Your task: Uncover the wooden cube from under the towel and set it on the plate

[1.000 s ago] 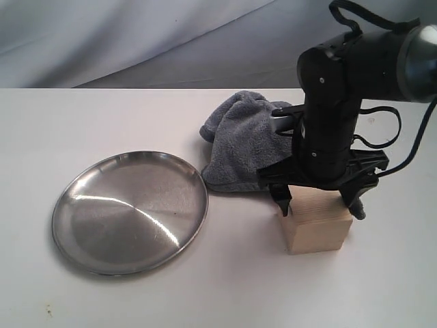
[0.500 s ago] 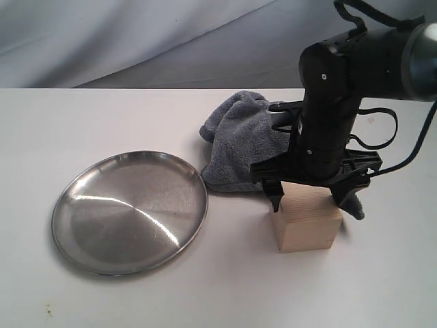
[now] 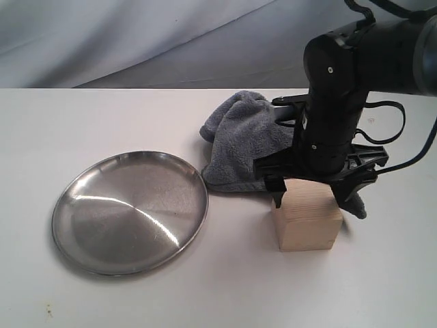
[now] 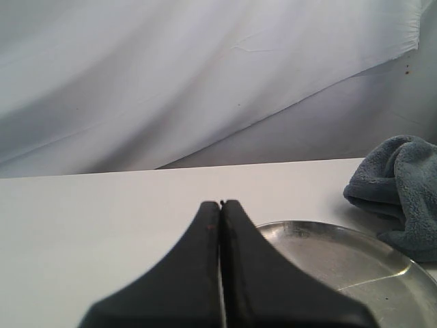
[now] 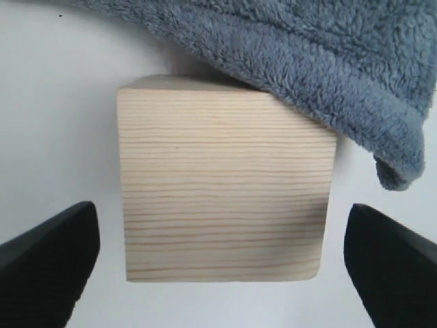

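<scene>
R jaws wide astride wooden cube (image 3: 307,219) (seemingly no contact), towel (image 3: 239,147) beside, L jaws pressed together

The plate (image 3: 130,212) lies left; towel (image 3: 242,147) right; wooden cube (image 3: 307,222) before the towel.

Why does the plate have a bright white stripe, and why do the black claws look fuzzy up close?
Exterior view: the plate mirrors light as a glare streak. Left wrist view: the left gripper sits too near the lens, so it blurs. Right wrist view: the right gripper blurs too; the wooden cube looks sharp.
</scene>
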Tool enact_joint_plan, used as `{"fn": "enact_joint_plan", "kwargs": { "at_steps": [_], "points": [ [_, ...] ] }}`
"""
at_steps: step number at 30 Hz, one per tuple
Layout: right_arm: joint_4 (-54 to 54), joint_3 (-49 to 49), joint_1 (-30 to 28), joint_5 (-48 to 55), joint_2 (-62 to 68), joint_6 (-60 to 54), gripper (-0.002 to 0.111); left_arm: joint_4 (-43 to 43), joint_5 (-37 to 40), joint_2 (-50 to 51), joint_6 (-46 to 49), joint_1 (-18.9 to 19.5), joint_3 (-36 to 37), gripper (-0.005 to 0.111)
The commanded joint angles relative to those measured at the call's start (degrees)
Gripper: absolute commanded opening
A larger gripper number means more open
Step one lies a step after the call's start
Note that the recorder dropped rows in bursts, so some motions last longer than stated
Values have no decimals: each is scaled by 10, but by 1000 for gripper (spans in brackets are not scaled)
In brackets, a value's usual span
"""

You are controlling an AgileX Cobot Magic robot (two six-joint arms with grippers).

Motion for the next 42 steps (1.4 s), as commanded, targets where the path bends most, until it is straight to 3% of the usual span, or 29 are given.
{"fn": "enact_joint_plan", "kwargs": {
  "at_steps": [1, 23, 29, 42],
  "points": [
    [9, 0, -3, -1, -6, 3, 92, -1, -1, -2, -1, -3, 3, 0],
    [17, 0, -3, -33, 42, 3, 97, -1, -1, -2, -1, -3, 3, 0],
    [19, 1, -2, -38, 69, 2, 91, -1, -1, -2, -1, -3, 3, 0],
    [-2, 13, 26, -66, 63, -2, 91, -1, -1, -2, -1, -3, 3, 0]
  ]
}}
